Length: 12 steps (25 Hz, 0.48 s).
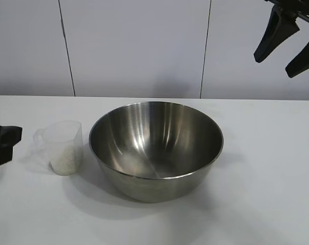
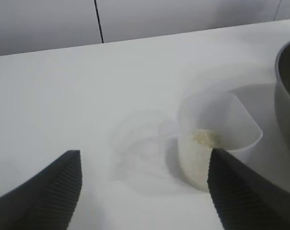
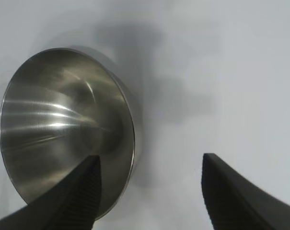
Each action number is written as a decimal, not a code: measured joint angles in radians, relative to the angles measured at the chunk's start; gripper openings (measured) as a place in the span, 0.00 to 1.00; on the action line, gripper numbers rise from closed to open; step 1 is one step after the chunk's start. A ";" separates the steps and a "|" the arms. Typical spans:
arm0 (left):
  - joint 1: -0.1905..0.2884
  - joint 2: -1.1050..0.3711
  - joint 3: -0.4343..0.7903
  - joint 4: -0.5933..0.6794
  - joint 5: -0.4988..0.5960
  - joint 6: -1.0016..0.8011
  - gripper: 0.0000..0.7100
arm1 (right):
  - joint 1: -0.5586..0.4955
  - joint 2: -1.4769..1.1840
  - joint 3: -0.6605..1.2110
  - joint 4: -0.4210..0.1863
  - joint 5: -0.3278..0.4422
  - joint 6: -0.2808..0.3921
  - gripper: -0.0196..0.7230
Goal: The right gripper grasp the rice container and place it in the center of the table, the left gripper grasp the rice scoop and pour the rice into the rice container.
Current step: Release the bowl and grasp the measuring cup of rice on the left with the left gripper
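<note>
Approaching the rice scoop (image 2: 216, 143) beside the centred steel bowl (image 1: 156, 148), the wide-open left end effector (image 2: 144, 191) must next close on it.

wall (image 1: 139, 46): pale grey panels, dark vertical seams | light: soft, even

The right gripper (image 3: 149, 191) (fingers spread wide) hangs above the table (image 3: 231, 72) beside the empty rice container (image 3: 63, 124)
</note>
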 joint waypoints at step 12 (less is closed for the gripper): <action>0.000 0.231 -0.034 0.016 -0.053 -0.033 0.75 | 0.000 0.000 0.000 -0.004 -0.011 0.000 0.59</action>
